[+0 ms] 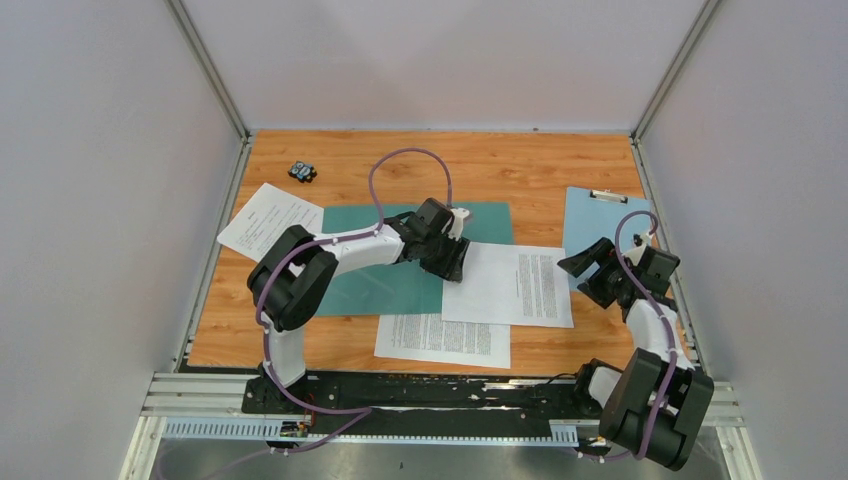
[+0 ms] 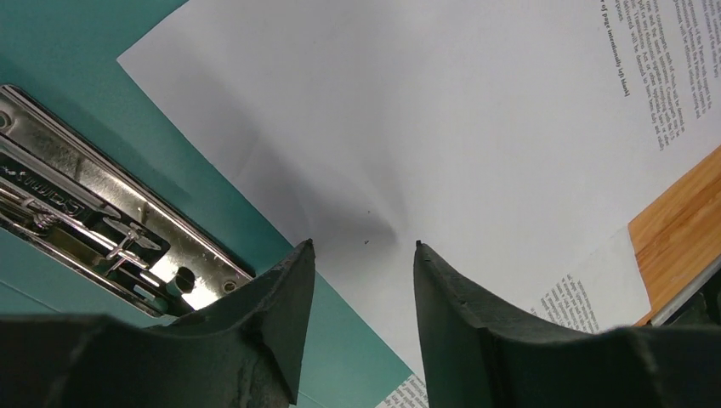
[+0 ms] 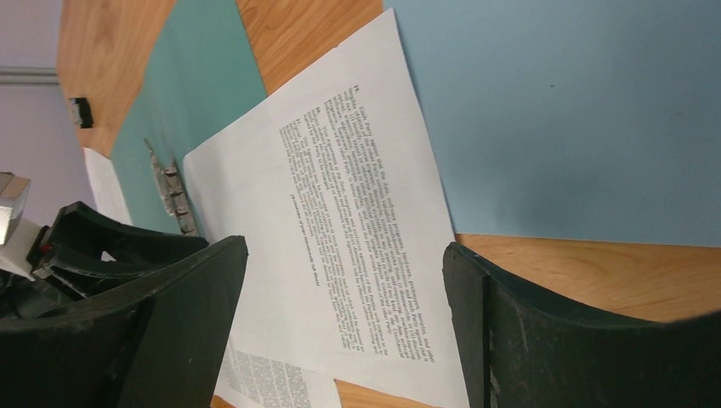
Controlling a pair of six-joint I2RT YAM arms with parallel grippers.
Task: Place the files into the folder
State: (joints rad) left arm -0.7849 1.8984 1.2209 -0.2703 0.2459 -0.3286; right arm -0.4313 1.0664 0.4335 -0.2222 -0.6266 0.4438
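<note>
The teal folder (image 1: 370,250) lies open on the table, its metal fastener (image 2: 93,212) showing in the left wrist view. Three printed sheets lie about: one (image 1: 510,283) overlapping the folder's right edge, one (image 1: 443,338) below it, one (image 1: 270,220) at the folder's left. My left gripper (image 1: 452,262) is open, jaws a little apart, low over the left edge of the middle sheet (image 2: 442,127), where it overlaps the folder (image 2: 51,51). My right gripper (image 1: 592,268) is open and empty, raised just right of that sheet (image 3: 340,212).
A light blue clipboard (image 1: 603,225) with a metal clip lies at the right, under my right arm. A small black object (image 1: 302,172) sits at the back left. Grey walls enclose the table on three sides.
</note>
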